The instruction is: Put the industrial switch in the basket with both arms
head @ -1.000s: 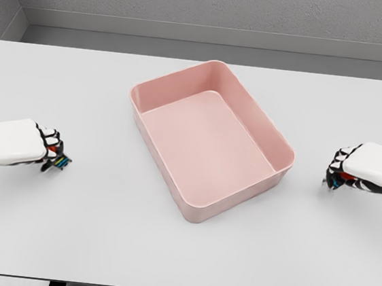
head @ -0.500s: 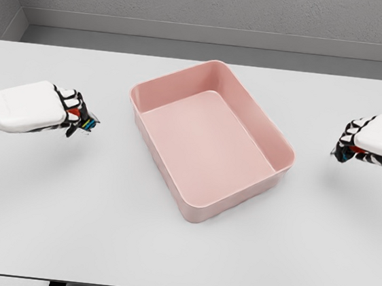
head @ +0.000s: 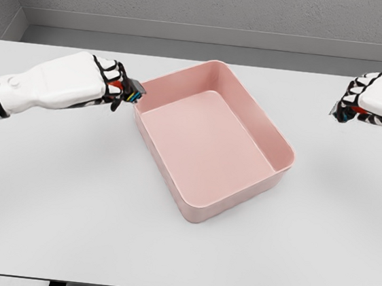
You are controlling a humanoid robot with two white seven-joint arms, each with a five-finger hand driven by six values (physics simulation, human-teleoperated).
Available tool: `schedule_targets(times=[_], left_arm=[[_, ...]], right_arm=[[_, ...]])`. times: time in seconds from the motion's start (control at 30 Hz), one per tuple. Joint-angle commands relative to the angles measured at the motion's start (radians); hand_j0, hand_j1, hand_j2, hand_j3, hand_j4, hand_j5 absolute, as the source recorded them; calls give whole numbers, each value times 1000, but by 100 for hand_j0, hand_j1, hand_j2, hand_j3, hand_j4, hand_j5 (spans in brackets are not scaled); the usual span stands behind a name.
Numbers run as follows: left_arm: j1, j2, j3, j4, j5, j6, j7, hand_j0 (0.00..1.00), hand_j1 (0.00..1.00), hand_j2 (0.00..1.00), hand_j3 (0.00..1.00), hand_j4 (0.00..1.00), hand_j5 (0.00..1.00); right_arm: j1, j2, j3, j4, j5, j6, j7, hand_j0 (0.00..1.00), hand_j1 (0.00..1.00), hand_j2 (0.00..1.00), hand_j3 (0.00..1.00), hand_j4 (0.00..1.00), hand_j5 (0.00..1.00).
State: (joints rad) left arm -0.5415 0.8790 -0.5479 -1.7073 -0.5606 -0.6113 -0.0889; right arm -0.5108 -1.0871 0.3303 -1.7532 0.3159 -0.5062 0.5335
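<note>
A pink rectangular basket (head: 196, 214) stands tilted at the table's middle, with nothing visible inside it. My left hand (head: 117, 87) is shut on a small dark industrial switch (head: 134, 95) with red, blue and green bits. It hovers right at the basket's far left corner. My right hand (head: 352, 102) is raised at the right edge, well apart from the basket. Its fingers are curled around a small dark item (head: 339, 112) that is mostly hidden, which I take for a second switch.
The white table (head: 68, 205) spreads wide around the basket. A grey wall and floor strip run behind its far edge. The basket's rim stands a few centimetres above the tabletop.
Both hands have risen off the table and moved away from me. The left hand also swung right, carrying its switch to the basket's far left corner. The basket stayed put.
</note>
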Motion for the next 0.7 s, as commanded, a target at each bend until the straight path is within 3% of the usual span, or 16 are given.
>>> schedule_targets(times=[0.0,0.07,0.27,0.6,0.67], left_arm=[[-1,-40,-1,0,5,0,0,25,25,25,25,25,25],[-9,-87,-6,0,-2,0,-5,25,25,25,25,25,25],[-11,-184,-15,0,-56,0,-6,25,25,25,25,25,25],[-9,-278,-109,9,-153,0,-6,26,26,26,26,26,26],[-9,-281,-119,11,-157,0,-6,28,28,28,28,28,28]], right_arm=[[-17,41,87,0,-3,0,0,42,42,42,42,42,42],[-74,70,151,0,-3,2,0,42,42,42,42,42,42],[-158,130,271,0,-3,2,2,42,42,42,42,42,42],[-210,176,302,0,-3,-2,3,43,43,43,43,43,43],[-247,199,349,0,-3,2,5,43,43,43,43,43,43]])
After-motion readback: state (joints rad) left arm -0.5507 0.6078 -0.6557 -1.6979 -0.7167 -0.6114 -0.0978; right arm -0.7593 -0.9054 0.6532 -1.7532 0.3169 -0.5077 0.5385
